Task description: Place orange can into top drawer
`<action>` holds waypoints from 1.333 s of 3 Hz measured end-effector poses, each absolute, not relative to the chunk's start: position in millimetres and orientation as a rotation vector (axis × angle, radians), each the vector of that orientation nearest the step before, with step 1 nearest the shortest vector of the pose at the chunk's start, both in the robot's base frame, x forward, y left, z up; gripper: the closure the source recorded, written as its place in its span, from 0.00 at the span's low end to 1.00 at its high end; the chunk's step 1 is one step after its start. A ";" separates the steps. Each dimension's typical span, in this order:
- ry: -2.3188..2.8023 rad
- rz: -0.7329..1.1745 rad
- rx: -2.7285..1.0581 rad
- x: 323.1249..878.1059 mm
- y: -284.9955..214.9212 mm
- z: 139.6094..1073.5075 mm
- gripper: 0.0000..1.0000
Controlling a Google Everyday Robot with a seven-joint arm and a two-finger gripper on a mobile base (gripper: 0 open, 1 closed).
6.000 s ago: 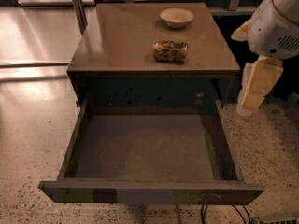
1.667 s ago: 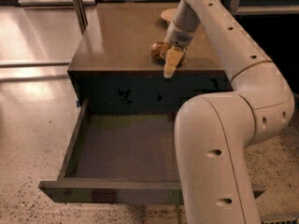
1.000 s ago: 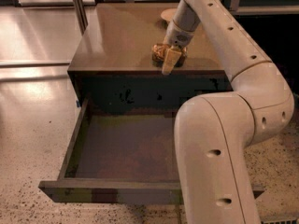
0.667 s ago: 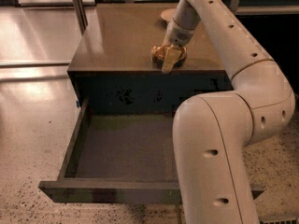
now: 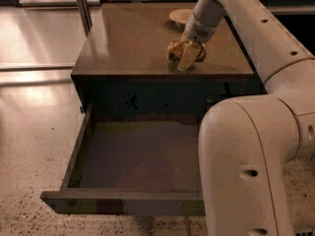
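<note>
1. Grasp step: the gripper [image 5: 187, 53] is over the cabinet [image 5: 133, 38] top, near its front edge, fingers [image 5: 188, 59] apparently closed on the can [image 5: 172, 50], which lies on that top.
2. Next: lift clear, carry forward past the cabinet front, lower into the open drawer [image 5: 123, 201].

Speckled terrazzo floor [image 5: 27, 208], glossy brown cabinet [image 5: 133, 38].

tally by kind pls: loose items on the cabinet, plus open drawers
Cans: 1, the orange can, on the cabinet top, claw at it.
Bowls: 1, pale bowl, behind the can.
Drawers: 1, top drawer, open.
Total: 3.
</note>
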State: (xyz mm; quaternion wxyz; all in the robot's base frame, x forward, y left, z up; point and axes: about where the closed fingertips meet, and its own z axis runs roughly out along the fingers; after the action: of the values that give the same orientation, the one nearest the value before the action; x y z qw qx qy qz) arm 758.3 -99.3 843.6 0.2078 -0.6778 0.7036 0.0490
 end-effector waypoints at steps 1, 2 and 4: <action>1.821 0.049 -1.769 737.3 -102.3 907.7 1.00; 1.725 0.032 -1.744 722.1 -76.1 941.0 1.00; 1.711 0.052 -1.830 768.1 -77.9 900.6 1.00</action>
State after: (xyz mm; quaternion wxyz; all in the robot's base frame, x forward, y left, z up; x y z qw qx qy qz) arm 768.1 -77.9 900.6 0.3125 -0.6936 0.6487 0.0199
